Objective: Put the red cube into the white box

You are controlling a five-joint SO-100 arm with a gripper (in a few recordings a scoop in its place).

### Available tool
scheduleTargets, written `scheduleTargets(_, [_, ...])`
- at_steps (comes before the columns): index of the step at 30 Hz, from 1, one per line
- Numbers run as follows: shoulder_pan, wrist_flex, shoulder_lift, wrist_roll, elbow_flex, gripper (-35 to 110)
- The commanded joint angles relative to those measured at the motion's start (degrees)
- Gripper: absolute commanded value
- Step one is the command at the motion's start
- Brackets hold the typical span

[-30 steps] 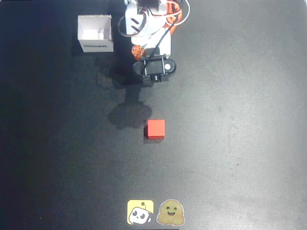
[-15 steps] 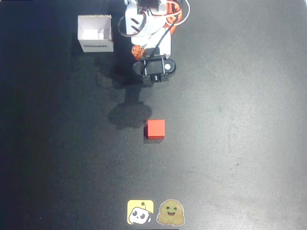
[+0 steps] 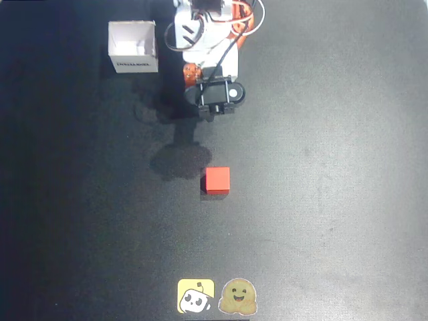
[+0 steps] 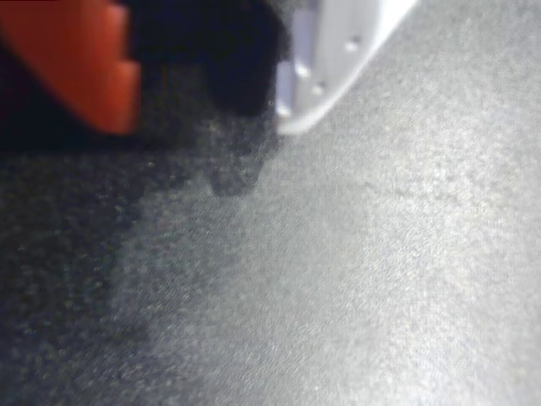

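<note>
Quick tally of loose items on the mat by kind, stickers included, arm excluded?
Red cube: 1
White box: 1
Stickers: 2, a yellow one and a tan smiling one, at the bottom edge in the overhead view
Total: 4

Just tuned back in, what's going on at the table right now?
Nothing is being handled yet. The white and orange robot arm is folded near the top of the overhead view, its gripper hanging above the dark table; whether it is open is unclear. The small bright-red cube sits alone on the table below the gripper, untouched. The small square white cardboard box stands upright at upper left, beside the arm's base, nothing visible inside. Two cartoon stickers lie at the bottom edge.
</note>
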Motion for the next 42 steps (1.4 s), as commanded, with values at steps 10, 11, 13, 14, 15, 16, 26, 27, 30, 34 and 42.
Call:
scheduleTargets(10, [-2.5, -5.6, -17.3, 1.6, -16.3, 18])
scheduleTargets(11, [-2.6, -5.6, -24.1, 1.6, -21.1, 19])
scheduleTargets(13, [-2.5, -4.3, -37.7, 1.8, -31.3, 19])
scheduleTargets(14, [-2.5, -3.4, -43.6, 1.8, -36.1, 19])
scheduleTargets(15, [-2.7, -3.0, -48.8, 1.9, -40.2, 19])
scheduleTargets(16, [-2.7, -2.9, -53.3, 2.0, -43.6, 19])
scheduleTargets(26, [-5.8, -9.1, -80.5, 3.9, -60.3, 22])
scheduleTargets(27, [-6.1, -10.2, -81.8, 4.1, -61.0, 22])
scheduleTargets(30, [-7.0, -11.3, -86.0, 4.5, -63.8, 23])
scheduleTargets(34, [-8.2, -13.2, -89.1, 5.8, -65.3, 24])
scheduleTargets(42, [-8.2, -16.5, -92.7, 5.6, -65.1, 25])
